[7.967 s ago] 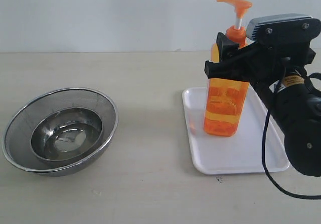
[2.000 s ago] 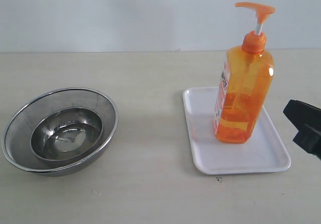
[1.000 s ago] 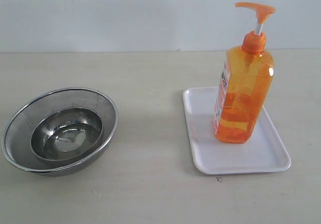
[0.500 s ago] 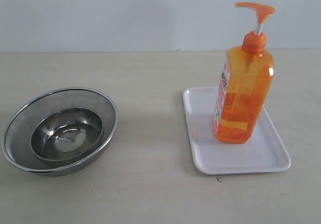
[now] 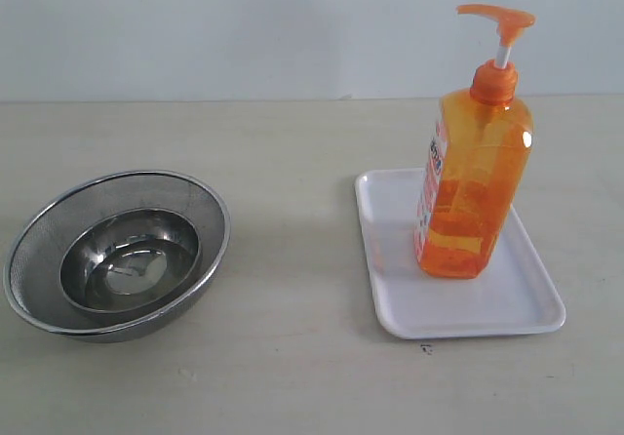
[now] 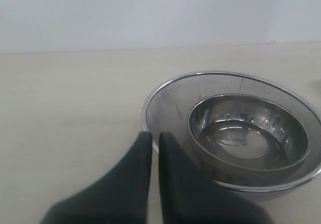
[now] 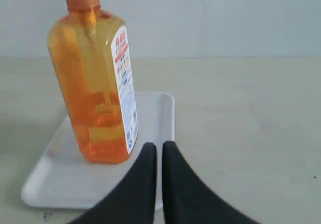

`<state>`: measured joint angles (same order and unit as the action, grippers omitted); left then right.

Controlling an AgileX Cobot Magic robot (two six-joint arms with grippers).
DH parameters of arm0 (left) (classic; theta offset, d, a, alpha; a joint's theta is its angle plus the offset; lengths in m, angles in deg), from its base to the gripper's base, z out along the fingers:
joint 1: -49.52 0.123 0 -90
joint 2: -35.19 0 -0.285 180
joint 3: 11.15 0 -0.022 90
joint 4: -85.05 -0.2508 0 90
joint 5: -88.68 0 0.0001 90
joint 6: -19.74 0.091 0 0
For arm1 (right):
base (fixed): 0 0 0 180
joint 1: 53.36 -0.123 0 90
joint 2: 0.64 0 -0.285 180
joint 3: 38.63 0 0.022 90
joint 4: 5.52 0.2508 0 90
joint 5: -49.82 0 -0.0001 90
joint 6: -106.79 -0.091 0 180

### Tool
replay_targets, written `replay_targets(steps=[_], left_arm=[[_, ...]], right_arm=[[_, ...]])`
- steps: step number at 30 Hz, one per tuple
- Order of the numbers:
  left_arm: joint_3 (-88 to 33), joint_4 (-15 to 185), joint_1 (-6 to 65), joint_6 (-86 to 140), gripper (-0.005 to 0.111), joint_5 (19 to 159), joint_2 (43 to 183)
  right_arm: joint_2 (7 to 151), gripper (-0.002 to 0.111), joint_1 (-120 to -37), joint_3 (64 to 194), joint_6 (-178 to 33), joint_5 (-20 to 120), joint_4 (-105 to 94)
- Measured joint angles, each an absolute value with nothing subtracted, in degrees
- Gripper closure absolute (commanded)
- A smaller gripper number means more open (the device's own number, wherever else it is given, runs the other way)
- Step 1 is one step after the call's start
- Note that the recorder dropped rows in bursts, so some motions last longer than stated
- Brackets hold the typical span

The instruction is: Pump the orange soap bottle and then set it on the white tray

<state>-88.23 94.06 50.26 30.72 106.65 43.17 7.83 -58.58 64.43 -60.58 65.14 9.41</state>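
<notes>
The orange soap bottle (image 5: pixel 473 196) stands upright on the white tray (image 5: pixel 390 294), toward the tray's far half, with bare tray in front of it and along its left side in the exterior view. Its pump head (image 5: pixel 495 16) is raised on the white stem, with the spout pointing to the left of that view. The white-and-orange label (image 5: pixel 435 177) is on the narrow side facing left. Liquid fills only the lower part of the bottle. The tray lies flat on the pale table (image 5: pixel 292 152), on the right side of the scene, with its long sides running away from the camera. Well apart from it, on the left, sits a round wire-mesh bowl (image 5: pixel 39 250) with a smaller steel bowl (image 5: pixel 127 259) nested inside it. Neither arm shows in the exterior view. In the right wrist view, the right gripper (image 7: pixel 159 144) hangs well above the table just short of the tray's near rim. Its two dark fingers are pressed nearly together with only a thin slit between them, and they hold nothing. The bottle stands just beyond them, untouched. In the left wrist view, the left gripper (image 6: pixel 155 134) has its jaws closed in the same way and is empty. Its tips lie near the rim of the mesh bowl, but I cannot tell whether they touch it. A plain pale wall (image 5: pixel 244 25) rises behind the table.
</notes>
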Motion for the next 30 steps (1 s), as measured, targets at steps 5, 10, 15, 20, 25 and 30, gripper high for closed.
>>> replay_targets(steps=[5, 10, 15, 20, 25, 30], left_arm=[[-88.23, 94.06, 50.26, 30.72, 0.102, 106.65, 43.17], [-88.23, 94.06, 50.26, 30.72, 0.102, 106.65, 43.17], [-88.23, 94.06, 50.26, 30.72, 0.102, 106.65, 43.17], [-88.23, 94.06, 50.26, 30.72, 0.102, 106.65, 43.17], [-88.23, 94.06, 50.26, 30.72, 0.102, 106.65, 43.17], [-88.23, 94.06, 50.26, 30.72, 0.102, 106.65, 43.17]], right_arm=[[7.83, 0.108, -58.58, 64.27, -60.44, 69.01, 7.72], [7.83, 0.108, -58.58, 64.13, -60.44, 69.47, 7.37], [7.83, 0.108, -58.58, 64.13, -60.57, 69.6, 7.37], [7.83, 0.108, -58.58, 64.13, -60.69, 69.6, 7.37], [7.83, 0.108, -58.58, 64.13, -60.79, 69.6, 7.37], [7.83, 0.108, -58.58, 64.13, -60.79, 69.6, 7.37]])
